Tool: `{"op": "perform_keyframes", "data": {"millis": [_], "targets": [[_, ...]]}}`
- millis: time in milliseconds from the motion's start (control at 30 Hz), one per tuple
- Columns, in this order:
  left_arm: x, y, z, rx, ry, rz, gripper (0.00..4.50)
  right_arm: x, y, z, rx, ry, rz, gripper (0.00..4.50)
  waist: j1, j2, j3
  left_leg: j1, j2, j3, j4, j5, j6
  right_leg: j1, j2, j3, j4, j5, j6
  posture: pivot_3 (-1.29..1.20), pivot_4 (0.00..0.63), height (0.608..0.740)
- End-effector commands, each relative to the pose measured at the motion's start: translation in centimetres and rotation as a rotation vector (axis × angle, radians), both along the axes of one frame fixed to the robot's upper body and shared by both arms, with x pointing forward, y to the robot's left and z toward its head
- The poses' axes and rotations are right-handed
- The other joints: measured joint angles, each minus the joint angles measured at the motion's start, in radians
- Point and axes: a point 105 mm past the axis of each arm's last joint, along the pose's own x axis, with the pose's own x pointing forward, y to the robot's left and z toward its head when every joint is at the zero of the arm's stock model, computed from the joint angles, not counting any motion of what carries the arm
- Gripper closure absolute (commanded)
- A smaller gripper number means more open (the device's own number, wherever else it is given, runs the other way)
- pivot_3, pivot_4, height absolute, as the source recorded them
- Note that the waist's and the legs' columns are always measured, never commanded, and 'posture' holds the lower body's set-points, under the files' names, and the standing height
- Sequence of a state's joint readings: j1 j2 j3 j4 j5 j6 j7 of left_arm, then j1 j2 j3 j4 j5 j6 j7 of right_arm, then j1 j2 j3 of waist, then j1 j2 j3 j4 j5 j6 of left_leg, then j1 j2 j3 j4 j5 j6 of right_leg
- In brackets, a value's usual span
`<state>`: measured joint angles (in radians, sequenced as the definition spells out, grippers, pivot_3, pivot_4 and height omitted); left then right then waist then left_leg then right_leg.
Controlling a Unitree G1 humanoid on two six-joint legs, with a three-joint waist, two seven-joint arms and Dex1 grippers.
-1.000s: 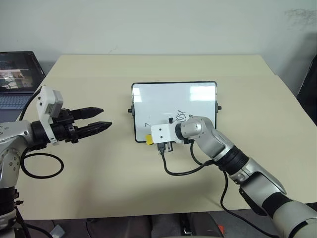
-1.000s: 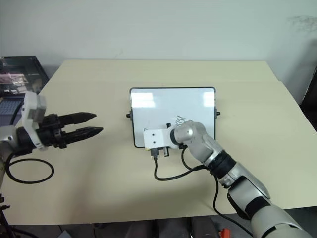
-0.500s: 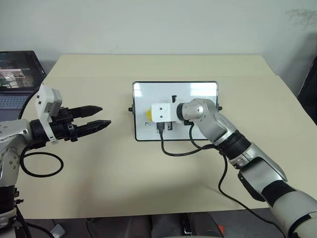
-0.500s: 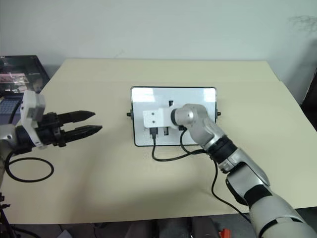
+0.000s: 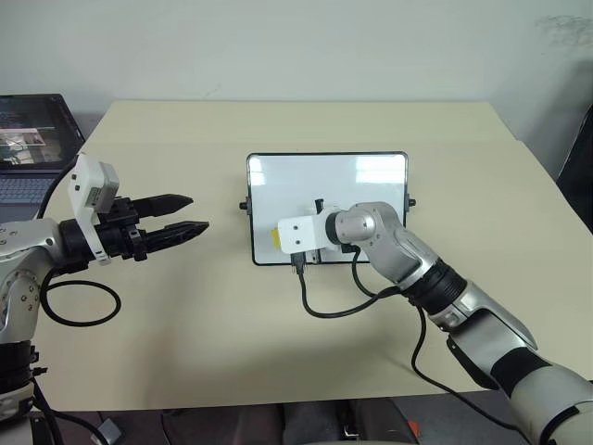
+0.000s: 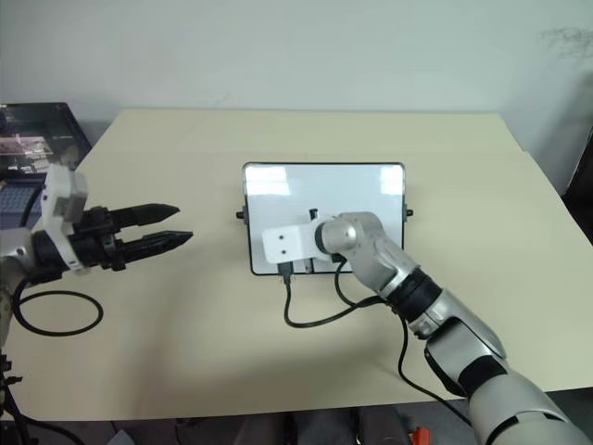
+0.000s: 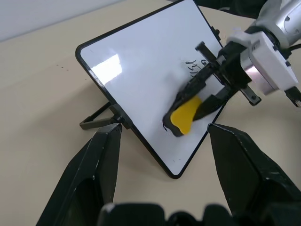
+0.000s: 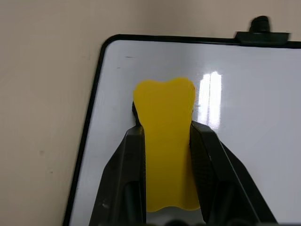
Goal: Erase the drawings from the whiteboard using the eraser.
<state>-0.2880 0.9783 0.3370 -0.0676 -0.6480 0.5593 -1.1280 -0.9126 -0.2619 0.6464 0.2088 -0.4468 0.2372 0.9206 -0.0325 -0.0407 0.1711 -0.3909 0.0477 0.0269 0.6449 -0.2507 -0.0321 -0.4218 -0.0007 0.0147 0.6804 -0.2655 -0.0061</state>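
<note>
Moved: right gripper (image 5: 278,235) back at near-left of whiteboard (image 5: 326,176) — mid-stroke.
Grip: clamped on eraser (image 7: 184,114).
Drawings (image 7: 193,68): scribbles remain — more wiping needed.
Left gripper (image 5: 190,214): apart, idle.

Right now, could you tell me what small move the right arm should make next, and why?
Probably sweep the eraser, held in the right gripper, across the whiteboard toward the scribble beside the gripper, since those marks remain uncleaned.

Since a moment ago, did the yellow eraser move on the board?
Yes. The eraser slid back toward the whiteboard's lower left corner, held by the right gripper.
</note>
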Motion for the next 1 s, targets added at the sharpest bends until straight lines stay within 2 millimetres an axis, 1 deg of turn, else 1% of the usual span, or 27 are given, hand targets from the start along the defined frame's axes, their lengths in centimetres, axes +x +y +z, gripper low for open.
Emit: {"op": "perform_keyframes", "data": {"millis": [33,67,133,200,367,467,533,667,700,867,1000], "targets": [[0.0,-0.2,1.0,0.014,-0.045,-0.014,1.36,-0.4,0.4,0.6,0.012,-0.018,0.016,3.54,0.0,0.0,0.0,0.0,0.0,0.0,0.0,0.0,0.0,0.0,0.0,0.0,0.0,0.0,0.0,0.0,0.15,0.74],[0.0,-0.2,1.0,0.014,-0.046,-0.015,1.36,-0.1,0.4,0.5,0.013,-0.025,0.005,3.54,0.0,0.0,0.0,0.0,0.0,0.0,0.0,0.0,0.0,0.0,0.0,0.0,0.0,0.0,0.0,0.0,0.15,0.74],[0.1,-0.3,1.1,0.015,-0.048,-0.016,1.36,0.8,0.4,1.3,0.042,-0.064,-0.034,3.54,0.0,0.0,0.0,0.0,0.0,0.0,0.0,0.0,0.0,0.0,0.0,0.0,0.0,0.0,0.0,0.0,0.15,0.74],[0.1,-0.3,1.1,0.016,-0.049,-0.017,1.36,1.3,0.5,1.9,0.056,-0.087,-0.05,3.54,-0.001,0.0,0.0,0.0,0.0,0.0,0.0,0.0,0.0,0.0,0.0,0.0,0.0,0.0,0.0,0.0,0.15,0.74],[0.3,-0.3,1.1,0.019,-0.051,-0.02,1.36,1.2,0.9,2.0,0.046,-0.097,-0.044,3.54,0.0,0.0,0.0,0.0,0.0,0.0,0.0,0.0,0.0,0.0,0.001,0.0,0.0,0.0,0.0,0.0,0.15,0.74],[0.4,-0.3,1.0,0.027,-0.047,-0.024,1.36,0.8,2.0,2.5,0.06,-0.108,-0.027,3.54,-0.001,0.0,0.0,0.0,0.0,0.0,0.0,0.0,0.0,0.0,0.001,0.0,0.0,0.0,0.0,0.0,0.15,0.74],[0.5,-0.4,1.1,0.027,-0.049,-0.026,1.36,0.7,2.3,2.6,0.063,-0.109,-0.02,3.54,-0.001,0.0,0.0,0.0,0.0,0.0,0.0,0.0,0.0,0.0,0.001,0.0,0.0,0.0,0.0,0.0,0.15,0.74],[0.6,-0.5,1.2,0.027,-0.052,-0.03,1.36,0.9,1.9,2.3,0.044,-0.109,-0.029,3.54,0.0,0.0,0.0,0.0,0.0,0.0,0.0,0.0,0.0,0.0,0.001,0.0,0.0,0.0,0.0,0.0,0.15,0.74],[0.6,-0.4,1.2,0.027,-0.051,-0.031,1.36,0.9,1.7,2.3,0.039,-0.105,-0.037,3.54,0.0,0.0,0.0,0.0,0.0,0.0,0.0,0.0,0.0,0.0,0.001,0.0,0.0,0.0,0.0,0.0,0.15,0.74],[0.8,-0.4,1.3,0.029,-0.048,-0.032,1.36,2.4,-1.8,1.2,-0.019,-0.095,-0.133,3.54,0.005,0.0,0.0,0.0,0.0,0.0,0.0,0.0,0.0,0.0,0.001,-0.001,0.0,0.0,0.0,0.0,0.15,0.74],[1.0,-0.6,1.3,0.03,-0.047,-0.04,1.36,2.5,-3.8,0.5,-0.057,-0.08,-0.168,3.54,0.009,-0.001,0.0,0.0,0.0,0.0,0.001,0.0,0.0,0.001,0.001,-0.002,0.0,0.0,0.0,0.0,0.15,0.74]]}}
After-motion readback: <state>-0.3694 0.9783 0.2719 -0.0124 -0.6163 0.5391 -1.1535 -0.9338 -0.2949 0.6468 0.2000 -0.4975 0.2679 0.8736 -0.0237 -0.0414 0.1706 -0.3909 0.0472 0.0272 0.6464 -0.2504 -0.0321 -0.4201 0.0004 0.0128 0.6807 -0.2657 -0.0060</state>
